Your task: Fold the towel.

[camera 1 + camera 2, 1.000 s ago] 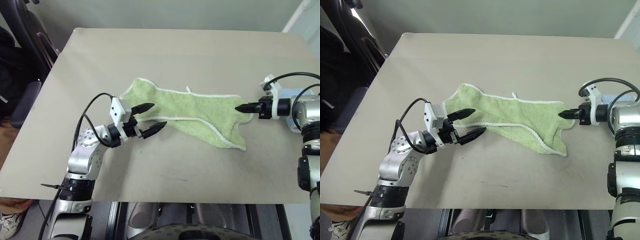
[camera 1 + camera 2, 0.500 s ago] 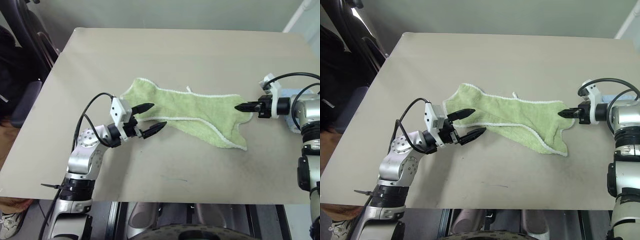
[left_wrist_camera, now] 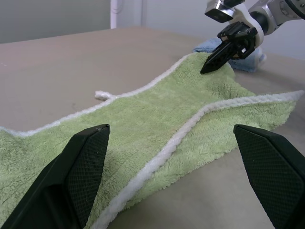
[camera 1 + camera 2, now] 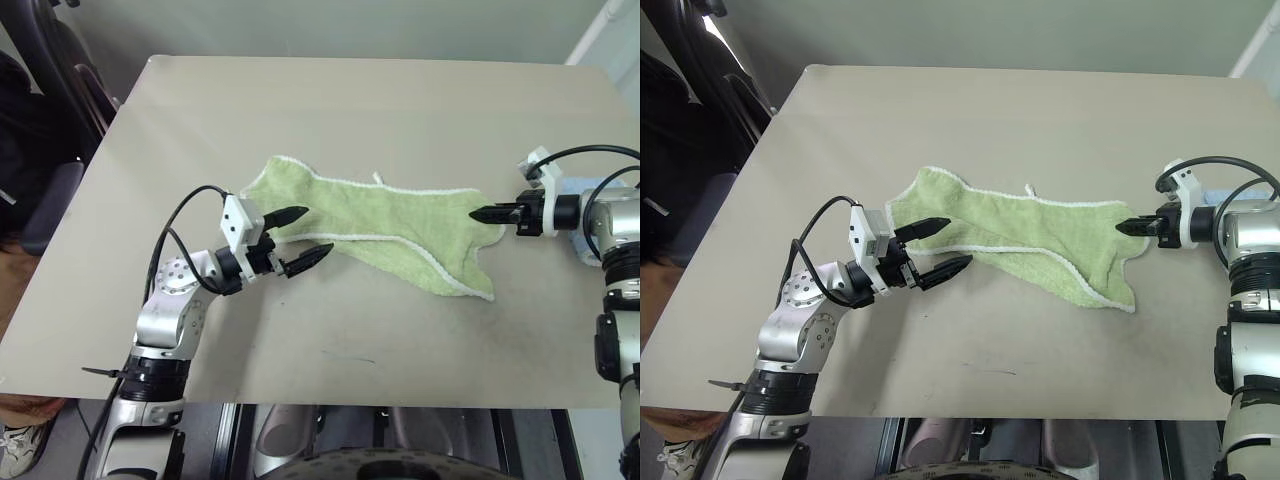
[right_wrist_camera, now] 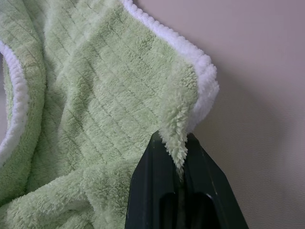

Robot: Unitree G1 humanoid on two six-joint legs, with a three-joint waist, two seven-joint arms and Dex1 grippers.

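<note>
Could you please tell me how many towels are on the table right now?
2. The lime-green towel lies spread across the middle of the table. A folded light blue towel sits at the table's right edge, mostly hidden behind the right arm.

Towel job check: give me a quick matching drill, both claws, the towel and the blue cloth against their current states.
Things:
1. left claw
2. right claw
3. towel
4. blue cloth

States:
A. crumpled on the table, not yet folded
B. shut on a towel corner
C. open, fingers either side of the towel's trimmed edge
D. lying behind the right claw

Pairs: 1-C, 2-B, 3-A, 4-D
</note>
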